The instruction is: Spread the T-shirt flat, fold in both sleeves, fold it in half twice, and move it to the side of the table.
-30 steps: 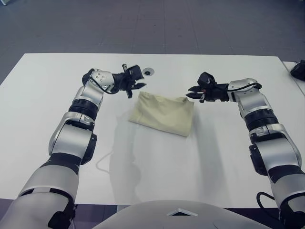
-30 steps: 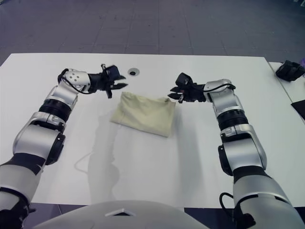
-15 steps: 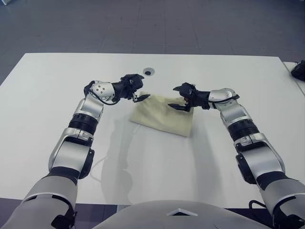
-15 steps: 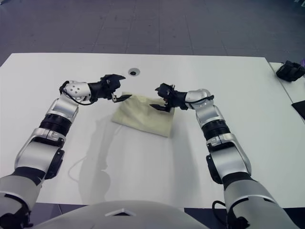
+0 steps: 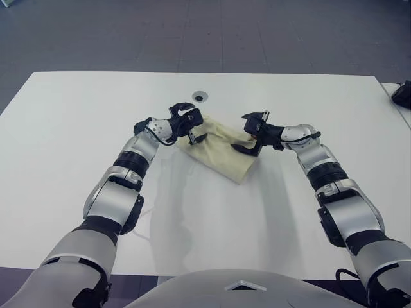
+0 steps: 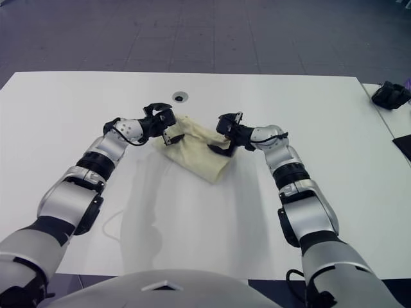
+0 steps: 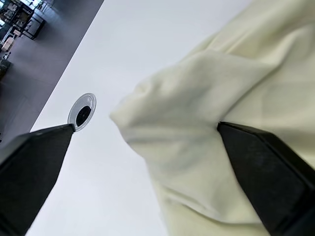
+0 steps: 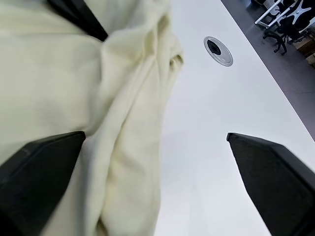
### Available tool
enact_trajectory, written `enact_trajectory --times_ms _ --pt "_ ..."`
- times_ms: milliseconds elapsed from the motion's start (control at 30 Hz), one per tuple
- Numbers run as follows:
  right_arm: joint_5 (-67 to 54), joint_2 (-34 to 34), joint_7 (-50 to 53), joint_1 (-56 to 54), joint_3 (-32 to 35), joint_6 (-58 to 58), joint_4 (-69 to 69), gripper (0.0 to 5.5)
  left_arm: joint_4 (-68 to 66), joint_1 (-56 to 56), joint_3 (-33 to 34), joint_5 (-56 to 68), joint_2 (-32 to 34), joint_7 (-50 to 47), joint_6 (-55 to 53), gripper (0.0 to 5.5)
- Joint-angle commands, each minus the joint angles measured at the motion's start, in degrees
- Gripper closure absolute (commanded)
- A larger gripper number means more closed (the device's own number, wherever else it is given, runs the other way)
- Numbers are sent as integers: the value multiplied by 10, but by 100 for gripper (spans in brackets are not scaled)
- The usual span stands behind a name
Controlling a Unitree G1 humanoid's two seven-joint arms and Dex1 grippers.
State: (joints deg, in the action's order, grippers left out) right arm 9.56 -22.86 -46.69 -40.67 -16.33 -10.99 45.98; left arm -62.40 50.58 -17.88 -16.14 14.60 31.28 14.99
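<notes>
The pale yellow T-shirt (image 5: 221,154) lies as a folded, rumpled bundle in the middle of the white table (image 5: 64,128). My left gripper (image 5: 192,122) is open at the bundle's far left corner, its fingers straddling a bulge of cloth (image 7: 197,98). Over the far right corner, my right gripper (image 5: 249,133) is also open, with its lower finger resting on the cloth. In the right wrist view the cloth (image 8: 98,98) lies by one finger, with bare table under the other (image 8: 266,167).
A round cable grommet (image 5: 200,97) sits in the table just beyond the shirt. A dark object (image 6: 390,94) lies on a neighbouring surface at the far right. Broad bare table stretches to the left, right and front of the bundle.
Both arms have swung inward from either side onto the shirt's far corners. The far edge of the bundle has bunched up and its shape has shifted.
</notes>
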Motion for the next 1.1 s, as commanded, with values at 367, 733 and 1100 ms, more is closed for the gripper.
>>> enact_trajectory --times_ms 367,733,1100 --pt "-29 -138 -50 313 14 115 -336 13 315 -108 118 204 70 223 -144 10" --pt "-194 -208 -70 323 117 328 -666 13 454 -191 175 217 137 166 -251 10" --pt "-347 -35 7 297 82 487 -645 13 434 -164 168 225 126 160 -266 10"
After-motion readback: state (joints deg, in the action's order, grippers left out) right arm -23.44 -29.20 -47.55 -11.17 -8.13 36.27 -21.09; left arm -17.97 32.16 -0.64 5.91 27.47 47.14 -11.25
